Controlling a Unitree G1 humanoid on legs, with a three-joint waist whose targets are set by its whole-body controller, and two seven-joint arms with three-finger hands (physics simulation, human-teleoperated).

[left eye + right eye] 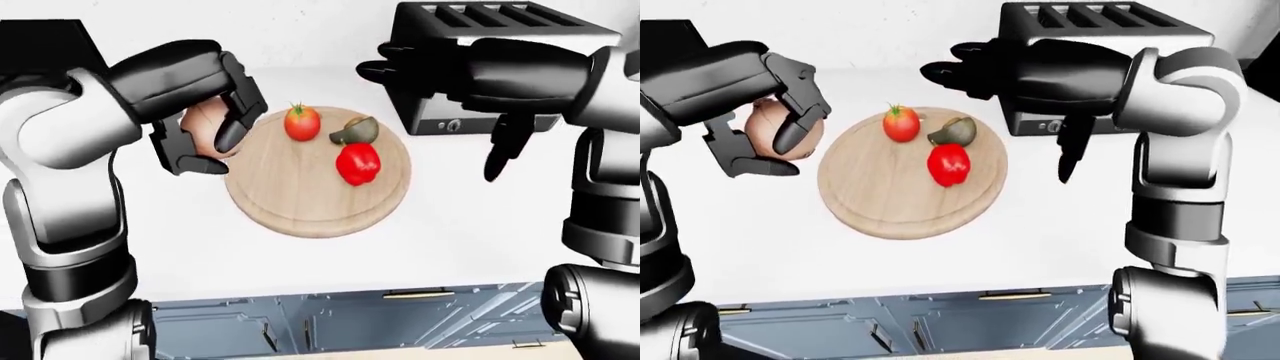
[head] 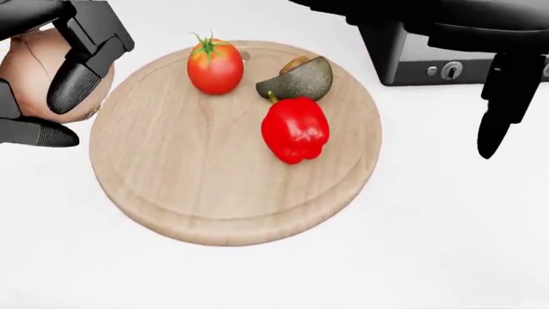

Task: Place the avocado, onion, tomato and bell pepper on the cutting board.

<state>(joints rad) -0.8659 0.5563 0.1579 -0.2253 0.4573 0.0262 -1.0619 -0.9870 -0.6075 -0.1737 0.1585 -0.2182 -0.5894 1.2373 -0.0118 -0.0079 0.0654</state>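
We see the round board (image 2: pixel 214 193) lying flat on the white counter (image 2: pixel 429 257), carrying three things in its upper half in the head view. The tomato (image 2: pixel 214 66) stands upright, its green stem toward the top. Just right of it lies the avocado (image 2: pixel 298 80) half, and the pepper (image 2: pixel 295 131) touches its lower edge, long axis running top to bottom with the stem up against the avocado. Our left hand (image 2: pixel 60 71) grips the onion (image 2: pixel 30 74), just off the board's left edge. Our right hand (image 1: pixel 1040 75) hangs with fingers spread, empty, before the toaster (image 1: pixel 480 67), well right of the board.
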